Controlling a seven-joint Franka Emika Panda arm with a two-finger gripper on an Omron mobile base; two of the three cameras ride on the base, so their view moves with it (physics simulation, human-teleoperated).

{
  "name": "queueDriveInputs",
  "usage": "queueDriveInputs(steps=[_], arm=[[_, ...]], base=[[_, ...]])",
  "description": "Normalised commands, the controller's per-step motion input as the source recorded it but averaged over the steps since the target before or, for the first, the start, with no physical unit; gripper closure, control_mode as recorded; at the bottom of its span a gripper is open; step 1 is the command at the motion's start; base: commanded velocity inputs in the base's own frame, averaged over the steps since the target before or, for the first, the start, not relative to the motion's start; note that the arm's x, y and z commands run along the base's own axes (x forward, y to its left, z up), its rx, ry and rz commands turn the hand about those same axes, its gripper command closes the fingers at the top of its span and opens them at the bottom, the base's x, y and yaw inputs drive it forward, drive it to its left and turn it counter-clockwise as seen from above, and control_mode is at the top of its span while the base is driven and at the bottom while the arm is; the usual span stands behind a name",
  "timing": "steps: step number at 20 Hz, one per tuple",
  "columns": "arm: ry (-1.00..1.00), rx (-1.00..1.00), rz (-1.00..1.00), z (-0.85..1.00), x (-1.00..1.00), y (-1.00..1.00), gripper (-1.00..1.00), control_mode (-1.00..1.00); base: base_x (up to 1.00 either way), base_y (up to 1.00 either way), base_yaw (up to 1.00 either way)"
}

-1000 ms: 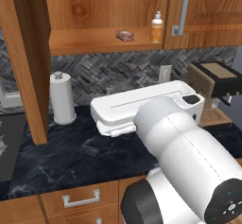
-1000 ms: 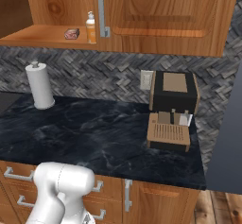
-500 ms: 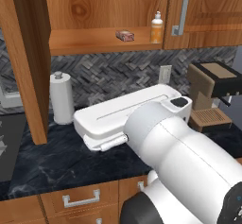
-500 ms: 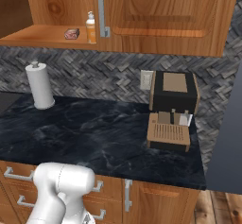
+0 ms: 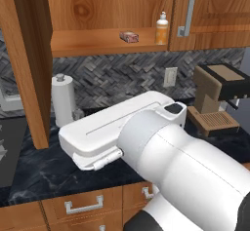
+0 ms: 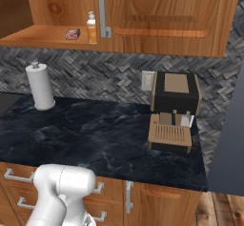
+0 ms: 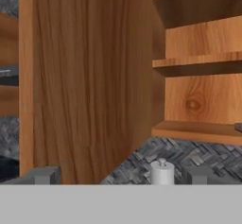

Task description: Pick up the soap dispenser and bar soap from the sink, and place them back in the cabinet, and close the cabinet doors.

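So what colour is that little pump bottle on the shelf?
Orange-amber with a white pump top; the soap dispenser shows best in the left base view.

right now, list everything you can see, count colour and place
soap dispenser: 1, amber with white pump, upright on the cabinet shelf, right end
bar soap: 1, reddish-brown, on the shelf left of the dispenser
cabinet: 1, warm brown, above the counter
cabinet doors: 2, brown; left one swung open, right one shut
paper towel roll: 1, white, standing on the counter at the backsplash
coffee machine: 1, black and tan, on the counter's right side
wall outlet: 1, white, on the herringbone backsplash
counter: 1, dark marble
lower drawers: brown, silver handles
arm: 1, white
claw: 1, dark tips apart, facing the open door
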Motion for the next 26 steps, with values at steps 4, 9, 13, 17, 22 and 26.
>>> queueDriveInputs(steps=[4,9,13,17,22,26], arm=[[0.04,0.00,0.01,0.00,-0.20,0.35,-1.00,-1.00],[0.03,0.00,0.01,0.00,-0.16,0.19,-1.00,-1.00],[0.00,0.00,0.02,0.00,-0.13,0.03,-1.00,-1.00],[0.00,0.00,0.01,0.00,-0.15,0.16,-1.00,-1.00],[0.01,0.00,0.00,0.00,-0.11,0.32,-1.00,-1.00],[0.00,0.00,0.00,0.00,-0.05,0.26,-1.00,-1.00]], base=[[0.00,0.00,0.00],[0.00,0.00,0.00],[0.00,0.00,0.00],[0.00,0.00,0.00],[0.00,0.00,0.00],[0.00,0.00,0.00]])
